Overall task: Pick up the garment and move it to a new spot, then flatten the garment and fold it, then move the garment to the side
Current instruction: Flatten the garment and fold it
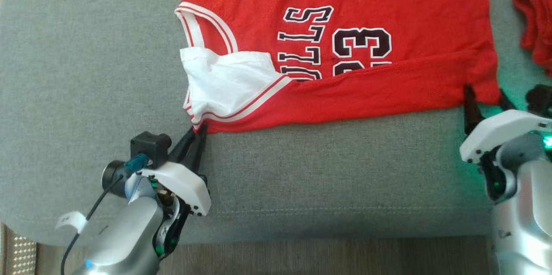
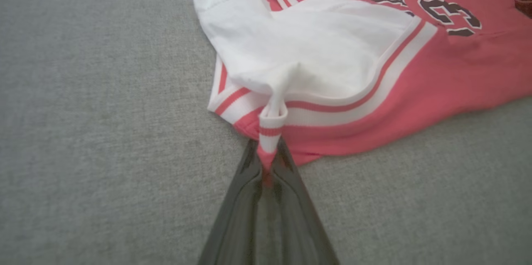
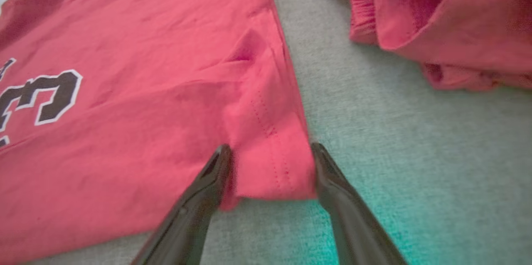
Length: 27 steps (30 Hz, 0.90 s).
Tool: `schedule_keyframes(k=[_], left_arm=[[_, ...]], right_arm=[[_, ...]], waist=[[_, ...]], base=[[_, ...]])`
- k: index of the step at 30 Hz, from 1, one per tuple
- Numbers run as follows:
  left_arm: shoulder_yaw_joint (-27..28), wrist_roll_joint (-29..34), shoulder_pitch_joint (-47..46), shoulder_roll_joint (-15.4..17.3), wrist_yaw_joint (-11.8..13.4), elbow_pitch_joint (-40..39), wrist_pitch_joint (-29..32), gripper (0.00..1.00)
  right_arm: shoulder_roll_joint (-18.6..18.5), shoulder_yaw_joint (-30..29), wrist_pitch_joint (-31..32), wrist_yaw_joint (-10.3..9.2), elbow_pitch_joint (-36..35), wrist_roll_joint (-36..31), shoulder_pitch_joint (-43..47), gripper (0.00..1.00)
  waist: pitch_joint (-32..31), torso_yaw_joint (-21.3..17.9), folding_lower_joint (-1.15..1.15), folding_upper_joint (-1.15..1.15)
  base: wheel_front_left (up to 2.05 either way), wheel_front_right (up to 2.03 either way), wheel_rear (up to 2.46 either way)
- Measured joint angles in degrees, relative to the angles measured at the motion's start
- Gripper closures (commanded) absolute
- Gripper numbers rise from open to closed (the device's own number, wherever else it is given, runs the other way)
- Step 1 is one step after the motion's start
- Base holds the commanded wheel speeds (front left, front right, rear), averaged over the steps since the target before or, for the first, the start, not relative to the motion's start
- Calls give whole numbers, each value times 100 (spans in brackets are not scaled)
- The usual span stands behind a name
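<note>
Left wrist view: the left end effector (image 2: 266, 165) is pinched shut on the ribbed red-and-white trim of the red mesh jersey (image 2: 415, 90), whose white lining shows. Right wrist view: the right end effector (image 3: 271, 148) stands wide open astride the stitched hem corner. The jersey lies spread on the grey woven table (image 1: 86, 72), with a bunched red garment (image 3: 457, 15) nearby and a wooden floor (image 1: 302, 257) below.

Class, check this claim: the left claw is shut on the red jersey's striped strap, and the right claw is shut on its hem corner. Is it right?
Not quite. The right claw is open, fingers straddling the hem corner of the jersey, as the right wrist view shows. The left claw is shut on the striped strap.
</note>
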Motion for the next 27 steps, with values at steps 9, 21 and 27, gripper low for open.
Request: schedule_keyframes(k=[9,21,27], left_arm=[[-45,-8,115,43,-79,29,10,100],[-311,-247,881,853,136,-1405,1334,100],[-313,-269,1130,1051,360,-1904,1667,0]], right_arm=[[-105,221,399,0,-63,355,280,100],[-427,148,1235,1,-1283,705,1394,55],[-403,-13,1292,0,-1607,653,1395,0]], waist=[[-270,41,0,0],[-327,-62,0,0],[-335,-83,0,0]], base=[[0,0,0],[0,0,0],[0,0,0]])
